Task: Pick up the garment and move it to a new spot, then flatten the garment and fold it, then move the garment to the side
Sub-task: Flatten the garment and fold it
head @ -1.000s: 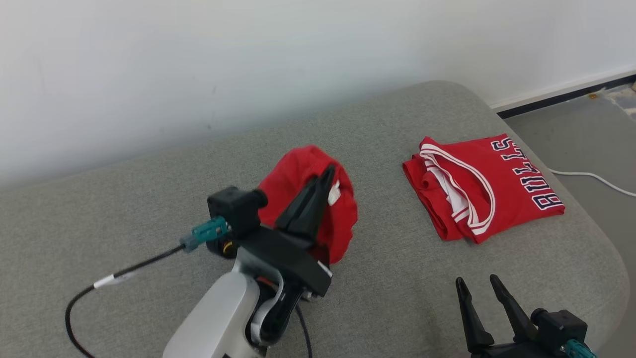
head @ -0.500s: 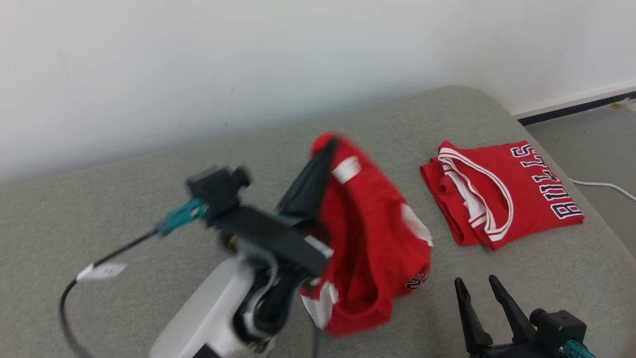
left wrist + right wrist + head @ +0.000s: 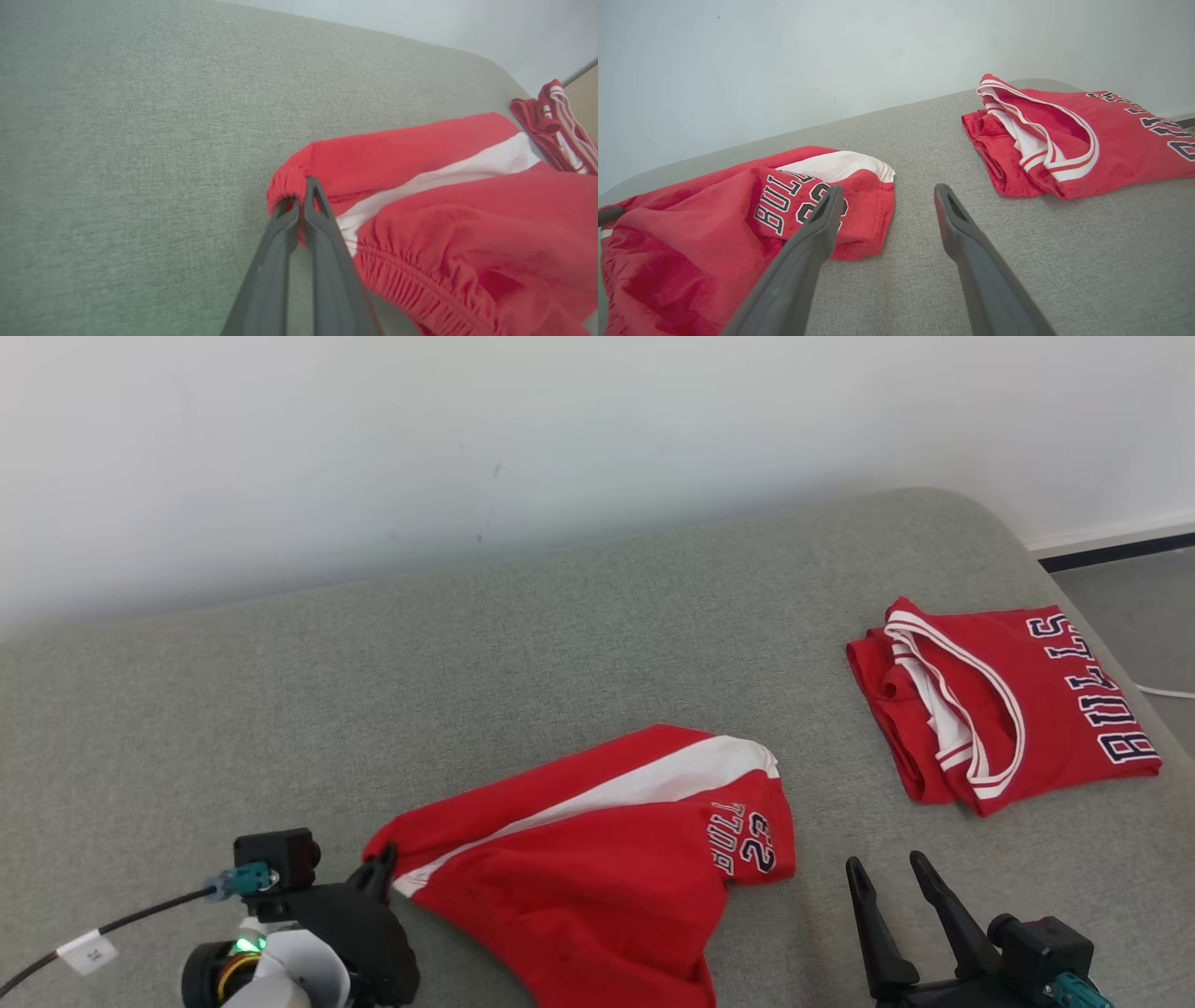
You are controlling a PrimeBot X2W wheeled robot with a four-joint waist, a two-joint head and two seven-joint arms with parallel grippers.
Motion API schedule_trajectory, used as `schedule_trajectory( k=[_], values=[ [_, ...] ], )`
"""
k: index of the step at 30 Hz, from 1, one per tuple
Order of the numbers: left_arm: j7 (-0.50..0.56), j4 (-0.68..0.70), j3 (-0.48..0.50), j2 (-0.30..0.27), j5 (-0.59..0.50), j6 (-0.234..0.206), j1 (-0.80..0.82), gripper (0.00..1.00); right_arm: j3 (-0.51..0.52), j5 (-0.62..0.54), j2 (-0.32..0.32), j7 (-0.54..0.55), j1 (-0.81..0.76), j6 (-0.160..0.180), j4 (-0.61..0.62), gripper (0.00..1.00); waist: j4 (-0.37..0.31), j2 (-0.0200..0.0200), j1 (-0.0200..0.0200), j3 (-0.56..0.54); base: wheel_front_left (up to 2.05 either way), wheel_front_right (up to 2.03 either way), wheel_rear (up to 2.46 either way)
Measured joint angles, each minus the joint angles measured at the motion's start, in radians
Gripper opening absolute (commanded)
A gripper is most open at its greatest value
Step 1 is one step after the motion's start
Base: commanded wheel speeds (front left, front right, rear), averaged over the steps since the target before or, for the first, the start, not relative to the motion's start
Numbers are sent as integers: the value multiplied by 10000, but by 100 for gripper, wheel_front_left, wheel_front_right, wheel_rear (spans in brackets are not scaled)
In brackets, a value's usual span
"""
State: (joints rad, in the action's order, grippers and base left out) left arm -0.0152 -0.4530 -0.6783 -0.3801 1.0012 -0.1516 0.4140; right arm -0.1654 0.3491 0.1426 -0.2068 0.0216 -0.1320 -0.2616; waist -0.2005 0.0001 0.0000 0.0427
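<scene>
The soft red basketball shorts with a white side stripe [image 3: 597, 859] lie rumpled on the grey upholstered cushion [image 3: 467, 644], their elastic waistband pinched in the left gripper [image 3: 299, 193] jaws, the right gripper [image 3: 884, 861] jaws spread; being light, they will likely drape limply, so grasp the opposite waistband corner

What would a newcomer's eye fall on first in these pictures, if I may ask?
The red shorts with a white stripe, lying low in the middle of the grey cushion, draw the eye first. The left pincer is shut on their waistband at the left end. A folded red jersey lies apart to the right, beyond the open right pincer.
</scene>
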Motion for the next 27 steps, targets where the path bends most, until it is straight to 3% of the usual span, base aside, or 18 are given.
schedule_trajectory(
  k=[8,9,10,12,16,20,27],
  values=[
    [-257,-1078,-211,-259,-685,-111,688,0,-226,23,52,40,222,2,40,100,-5,0,0,174,0,0,0],
    [-368,-1198,-215,-242,-725,-113,764,24,-244,33,67,42,223,0,38,100,-31,0,0,184,0,0,0],
    [-525,-1302,-184,-213,-779,-155,829,38,-255,50,84,42,225,2,38,100,-60,0,0,191,0,0,0],
    [-895,-1515,-169,-119,-938,-259,931,100,-267,79,115,40,225,0,31,100,-114,0,0,197,0,0,0],
    [-1340,-1850,-79,123,-924,-334,956,100,-242,104,146,42,210,0,10,100,-177,0,0,152,0,0,0],
    [-1603,-1910,17,374,-660,-134,564,100,-138,104,163,58,169,0,17,100,-172,0,0,30,0,0,0],
    [-2128,-1256,476,700,-104,-69,-483,100,79,82,182,134,-42,2,155,100,71,0,0,-177,0,0,0]
  ],
)
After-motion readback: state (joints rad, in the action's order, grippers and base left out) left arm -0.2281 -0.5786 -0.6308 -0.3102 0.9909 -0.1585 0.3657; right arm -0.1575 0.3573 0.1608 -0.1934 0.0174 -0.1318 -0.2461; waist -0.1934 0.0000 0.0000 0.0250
